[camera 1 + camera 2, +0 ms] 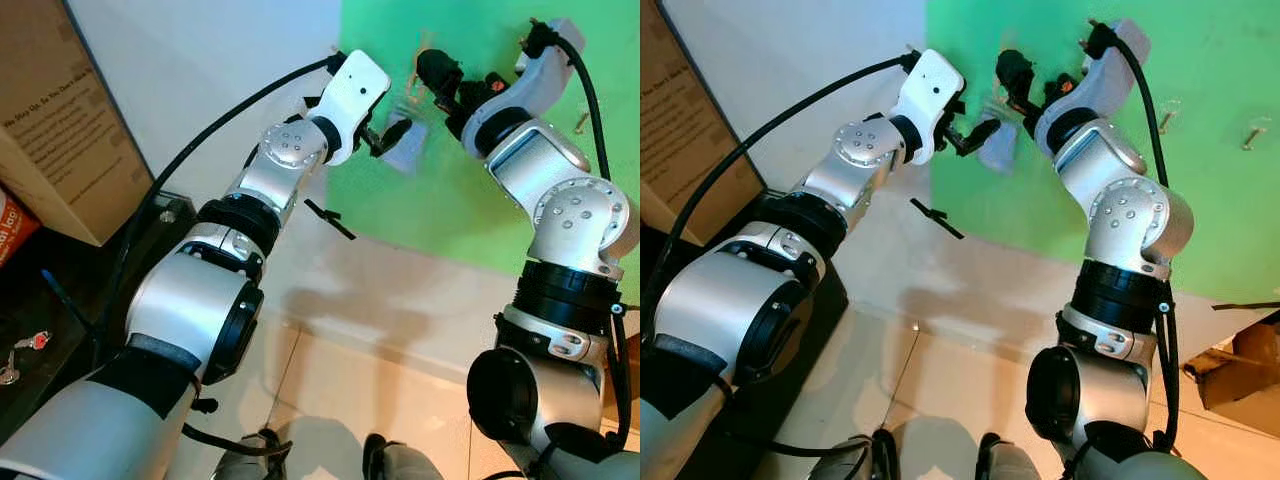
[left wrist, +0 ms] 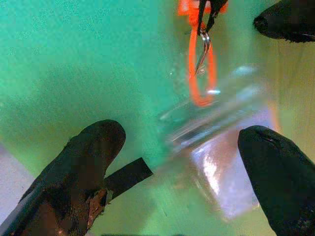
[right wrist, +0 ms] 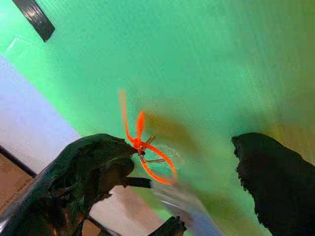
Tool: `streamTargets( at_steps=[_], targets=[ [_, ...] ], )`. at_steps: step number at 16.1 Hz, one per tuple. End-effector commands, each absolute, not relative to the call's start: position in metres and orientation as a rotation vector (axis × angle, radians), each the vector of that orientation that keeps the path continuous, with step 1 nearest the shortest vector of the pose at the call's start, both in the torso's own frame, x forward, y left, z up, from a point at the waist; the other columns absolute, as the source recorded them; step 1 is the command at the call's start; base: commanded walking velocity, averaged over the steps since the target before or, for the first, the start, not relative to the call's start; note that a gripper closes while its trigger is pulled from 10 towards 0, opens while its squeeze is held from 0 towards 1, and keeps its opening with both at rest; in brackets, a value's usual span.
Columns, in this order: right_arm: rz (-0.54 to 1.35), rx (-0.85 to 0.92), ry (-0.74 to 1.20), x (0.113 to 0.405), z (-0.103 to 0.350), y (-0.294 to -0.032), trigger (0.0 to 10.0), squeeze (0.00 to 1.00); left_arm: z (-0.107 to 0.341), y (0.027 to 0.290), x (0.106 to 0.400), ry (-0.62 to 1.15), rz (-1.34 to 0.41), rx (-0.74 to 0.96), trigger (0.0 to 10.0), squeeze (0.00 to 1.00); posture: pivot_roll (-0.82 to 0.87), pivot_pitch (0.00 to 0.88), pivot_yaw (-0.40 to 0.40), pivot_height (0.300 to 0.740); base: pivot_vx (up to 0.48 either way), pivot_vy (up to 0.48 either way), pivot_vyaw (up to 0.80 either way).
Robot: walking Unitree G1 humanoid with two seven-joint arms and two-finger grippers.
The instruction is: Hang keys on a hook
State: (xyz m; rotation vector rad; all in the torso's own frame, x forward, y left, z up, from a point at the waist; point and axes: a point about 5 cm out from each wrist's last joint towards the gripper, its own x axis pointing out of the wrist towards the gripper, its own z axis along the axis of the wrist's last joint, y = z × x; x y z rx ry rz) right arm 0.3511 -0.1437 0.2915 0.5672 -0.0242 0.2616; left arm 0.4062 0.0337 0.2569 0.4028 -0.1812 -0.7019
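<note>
A clear plastic pouch (image 1: 405,143) on an orange loop (image 2: 199,73) hangs from a small metal hook (image 2: 203,49) on the green wall panel (image 1: 470,210). My left gripper (image 1: 385,135) is raised to the pouch and is open, with a finger on each side of the pouch and apart from it. My right gripper (image 1: 435,75) is up at the hook, just above the pouch. It is open too, and the orange loop (image 3: 147,152) lies beside one finger (image 3: 93,167). I cannot make out any keys inside the blurred pouch.
More hooks (image 1: 1165,118) (image 1: 1252,133) stick out of the green panel further right. A strip of black tape (image 1: 328,220) is on the wall below the pouch. A cardboard box (image 1: 60,120) stands on a dark cabinet (image 1: 150,230) at left, where red-tagged keys (image 1: 28,343) lie.
</note>
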Motion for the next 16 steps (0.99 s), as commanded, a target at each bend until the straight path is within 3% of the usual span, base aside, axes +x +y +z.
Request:
streamTargets(
  at_steps=[1, 4, 7, 9, 12, 16],
  targets=[
    [0.404, 0.583, -0.239, 0.337, 0.339, -0.138, 10.0, 0.00, 0.273, 0.043, 0.410, -0.235, -0.628, 0.381, 10.0, 0.00, -0.23, 0.095, 0.012, 0.740, 0.000, 0.000, 0.00],
    [0.438, 0.652, -0.264, 0.334, 0.345, -0.138, 10.0, 0.00, 0.277, 0.052, 0.412, -0.246, -0.601, 0.301, 10.0, 0.00, -0.23, 0.093, 0.015, 0.740, 0.000, 0.000, 0.00],
    [0.310, 0.319, -0.008, 0.341, 0.297, -0.136, 10.0, 0.00, 0.289, 0.064, 0.413, -0.302, -0.601, 0.173, 10.0, 0.00, -0.23, 0.091, 0.015, 0.740, 0.000, 0.000, 0.00],
    [0.270, 0.291, 0.064, 0.337, 0.273, -0.137, 10.0, 0.00, 0.297, 0.075, 0.414, -0.332, -0.577, 0.089, 10.0, 0.00, -0.23, 0.090, 0.013, 0.740, 0.000, 0.000, 0.00],
    [0.314, 0.361, 0.045, 0.329, 0.274, -0.133, 10.0, 0.00, 0.287, 0.083, 0.417, -0.288, -0.533, 0.192, 10.0, 0.00, -0.22, 0.089, 0.013, 0.740, 0.000, 0.000, 0.00],
    [0.348, 0.373, 0.015, 0.327, 0.282, -0.129, 10.0, 0.00, 0.275, 0.073, 0.414, -0.274, -0.572, 0.313, 10.0, 0.00, -0.23, 0.086, 0.020, 0.740, 0.000, 0.000, 0.00]
  ],
)
